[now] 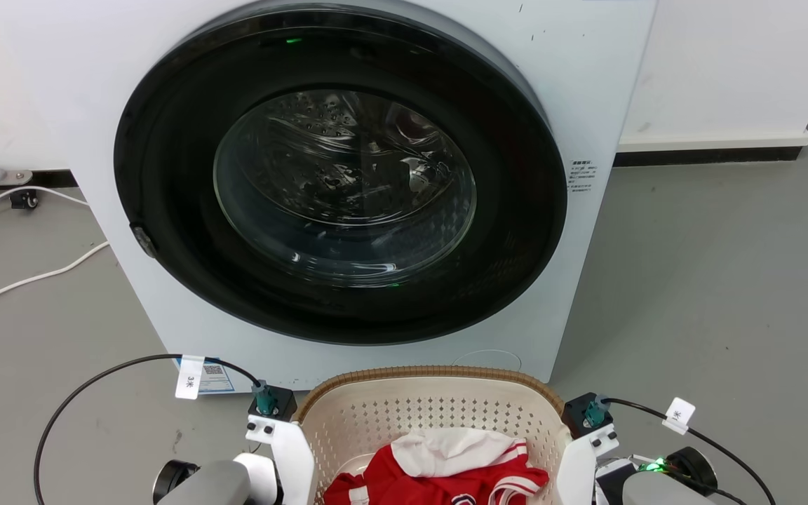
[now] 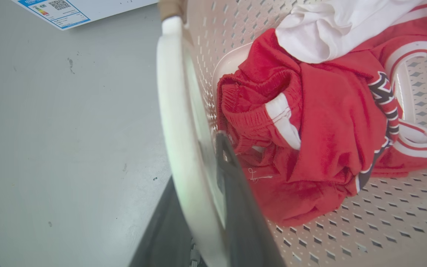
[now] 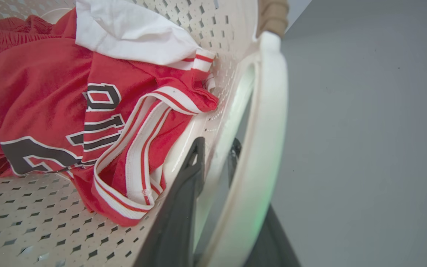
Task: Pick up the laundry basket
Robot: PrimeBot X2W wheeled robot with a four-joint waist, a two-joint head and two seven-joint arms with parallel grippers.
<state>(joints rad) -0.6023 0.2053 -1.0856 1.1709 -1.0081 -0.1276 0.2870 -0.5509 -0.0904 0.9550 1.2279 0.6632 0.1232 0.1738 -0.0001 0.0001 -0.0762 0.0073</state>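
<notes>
The laundry basket (image 1: 432, 410), loaded with a red garment (image 2: 317, 141), is seen just in front of the washer (image 1: 348, 182). Its white loop handles (image 2: 176, 111) are pinched by the left claw (image 2: 198, 178) and right claw (image 3: 217, 148), one finger inside, one outside, presumably so it is raised level.

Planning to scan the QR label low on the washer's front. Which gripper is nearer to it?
Left. The left gripper grips the handle of the laundry basket on the side toward the QR label; the right gripper holds the opposite handle, across the basket.
</notes>
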